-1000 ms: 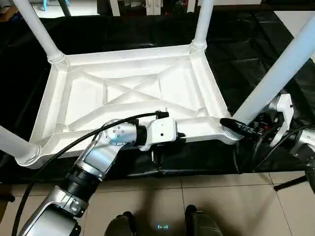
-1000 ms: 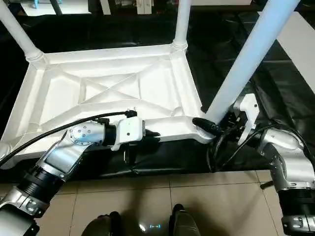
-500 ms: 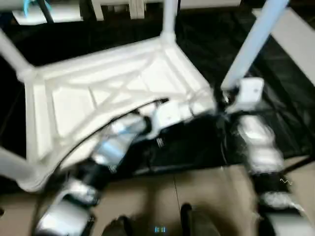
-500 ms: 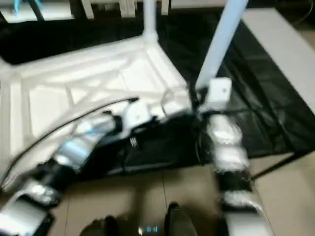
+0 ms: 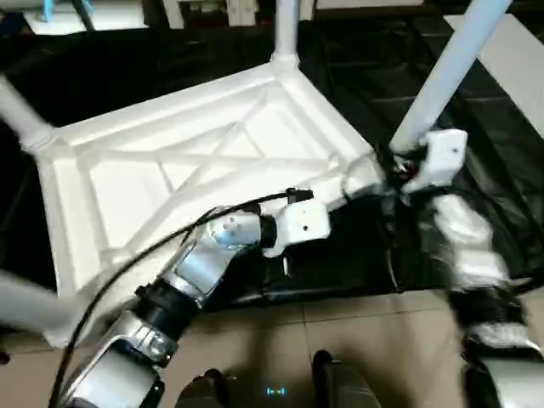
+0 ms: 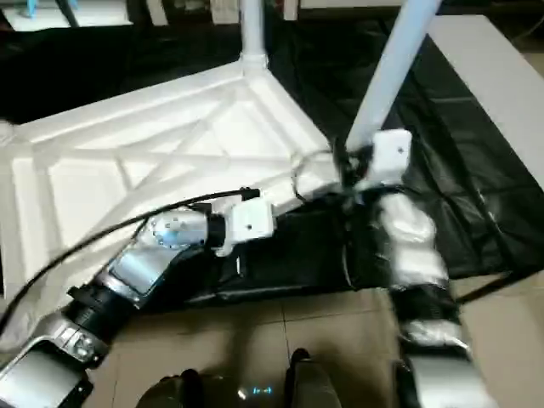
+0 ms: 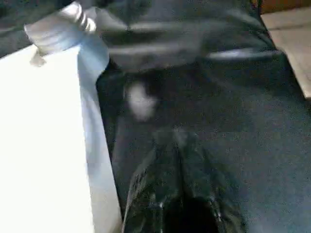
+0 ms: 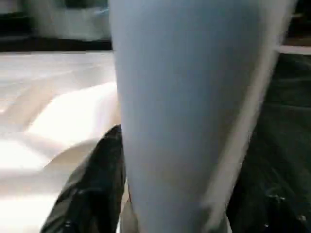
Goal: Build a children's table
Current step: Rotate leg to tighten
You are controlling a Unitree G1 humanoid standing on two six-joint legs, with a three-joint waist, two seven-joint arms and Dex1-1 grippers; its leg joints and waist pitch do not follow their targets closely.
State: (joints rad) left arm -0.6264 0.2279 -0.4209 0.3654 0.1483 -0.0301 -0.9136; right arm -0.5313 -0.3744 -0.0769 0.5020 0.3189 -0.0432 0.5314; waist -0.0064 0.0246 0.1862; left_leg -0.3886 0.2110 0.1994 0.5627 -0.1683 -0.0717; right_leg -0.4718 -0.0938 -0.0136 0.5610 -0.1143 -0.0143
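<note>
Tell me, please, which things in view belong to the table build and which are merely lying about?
Part of the job:
- upturned white tabletop
- near-right leg, with the right hand at its base
- far leg standing in its corner socket
- left hand, shut, beside the tabletop's edge

Just lying about:
- black cloth over the work table
- tiled floor

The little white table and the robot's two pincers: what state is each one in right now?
Tabletop: upside down on the black cloth, ribbed side up.
Far leg: upright in its corner socket.
Near right leg: standing in its socket, leaning.
Left pincer: shut, empty, beside the tabletop's edge.
Right pincer: closed around the near right leg's base.
</note>
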